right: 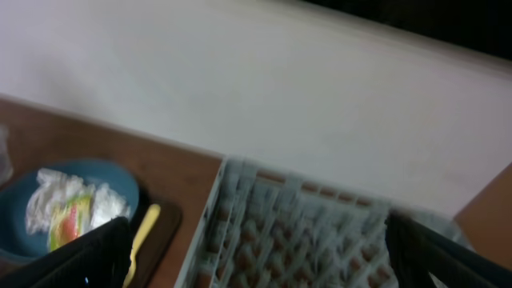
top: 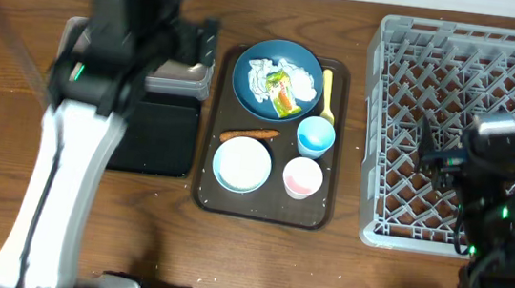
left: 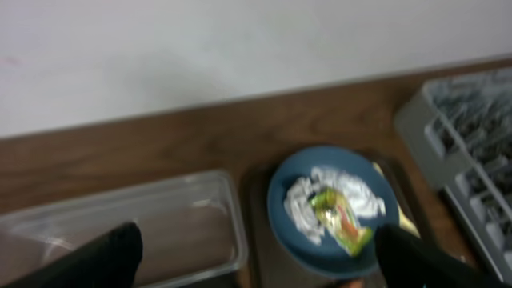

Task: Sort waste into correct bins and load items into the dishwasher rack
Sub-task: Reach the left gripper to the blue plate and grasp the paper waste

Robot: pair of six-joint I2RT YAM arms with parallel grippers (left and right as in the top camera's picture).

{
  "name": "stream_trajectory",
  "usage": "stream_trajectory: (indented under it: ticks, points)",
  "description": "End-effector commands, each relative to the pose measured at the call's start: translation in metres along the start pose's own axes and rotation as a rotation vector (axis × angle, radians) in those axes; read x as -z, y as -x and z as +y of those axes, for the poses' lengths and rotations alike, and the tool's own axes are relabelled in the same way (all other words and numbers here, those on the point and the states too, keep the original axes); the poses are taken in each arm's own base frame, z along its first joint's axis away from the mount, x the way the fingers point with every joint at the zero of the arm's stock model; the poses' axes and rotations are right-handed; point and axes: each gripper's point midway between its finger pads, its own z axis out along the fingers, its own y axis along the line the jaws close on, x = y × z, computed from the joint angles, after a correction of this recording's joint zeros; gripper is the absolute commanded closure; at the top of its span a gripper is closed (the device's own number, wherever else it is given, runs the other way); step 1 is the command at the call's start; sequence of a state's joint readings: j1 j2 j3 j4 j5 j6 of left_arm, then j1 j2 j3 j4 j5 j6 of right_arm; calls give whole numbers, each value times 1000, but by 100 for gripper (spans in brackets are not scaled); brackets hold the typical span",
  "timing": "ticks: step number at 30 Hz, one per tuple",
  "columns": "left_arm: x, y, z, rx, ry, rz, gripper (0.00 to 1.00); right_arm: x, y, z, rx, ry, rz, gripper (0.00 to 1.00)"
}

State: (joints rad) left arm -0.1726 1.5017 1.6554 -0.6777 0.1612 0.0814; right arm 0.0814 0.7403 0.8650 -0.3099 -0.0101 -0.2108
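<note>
The dark blue plate (top: 277,50) on the brown serving tray holds crumpled white paper with green-orange wrapper (top: 278,81). Beside it lie a yellow spoon (top: 328,99), a light blue cup (top: 316,137), a pink cup (top: 302,177), a pale bowl (top: 242,164) and an orange stick (top: 249,135). I cannot make out any rice grains. My left gripper (top: 199,47) is open and empty, above the clear tub (left: 160,216) and left of the plate (left: 288,236). My right gripper (top: 433,162) is open and empty over the grey dishwasher rack (top: 393,130).
The black tray (top: 157,138) lies in front of the clear tub, partly under my left arm. The brown serving tray (top: 260,211) sits between the bins and the rack. A white wall runs behind the table. The wrist views are blurred.
</note>
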Motion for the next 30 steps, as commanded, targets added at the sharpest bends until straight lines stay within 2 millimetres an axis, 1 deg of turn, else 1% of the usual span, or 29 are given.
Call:
stream_trajectory:
  ticks: [1, 3, 5, 8, 12, 14, 16, 18, 19, 22, 24, 27, 30]
  points:
    - [-38, 10, -14, -38, 10, 77, 5, -12, 2, -9, -48, -14, 69, 1]
    - [-67, 6, -30, -49, -17, 132, 5, -21, -4, -5, -70, 15, 123, 1]
    - [-94, -1, -48, -68, -44, 168, 5, -27, -6, 4, -75, 73, 144, 1]
    - [-132, -14, -73, -99, -81, 188, 5, -34, -13, 7, -78, 85, 169, 1]
    - [-167, -50, -96, -126, -114, 276, 5, -40, -21, 18, -87, 149, 195, 1]
    - [-183, -64, -108, -132, -149, 304, 5, -40, -26, 22, -91, 169, 218, 1]
    - [-196, -74, -117, -134, -172, 315, 5, -40, -28, 24, -93, 179, 225, 1]
    - [-208, -81, -119, -112, -166, 322, 5, -39, -28, 28, -97, 202, 224, 1]
    - [-213, -84, -118, -90, -153, 325, 5, -39, -27, 30, -98, 212, 222, 1]
    - [-227, -91, -95, 69, 7, 333, 5, -37, -27, 36, -102, 246, 219, 1]
    - [-232, -97, -86, 135, 66, 339, 5, -37, -28, 36, -103, 249, 225, 1]
    - [-238, -109, -85, 165, 81, 365, 5, -36, -32, 37, -105, 251, 241, 1]
    - [-247, -126, -83, 186, 97, 407, 5, -35, -34, 37, -106, 249, 252, 1]
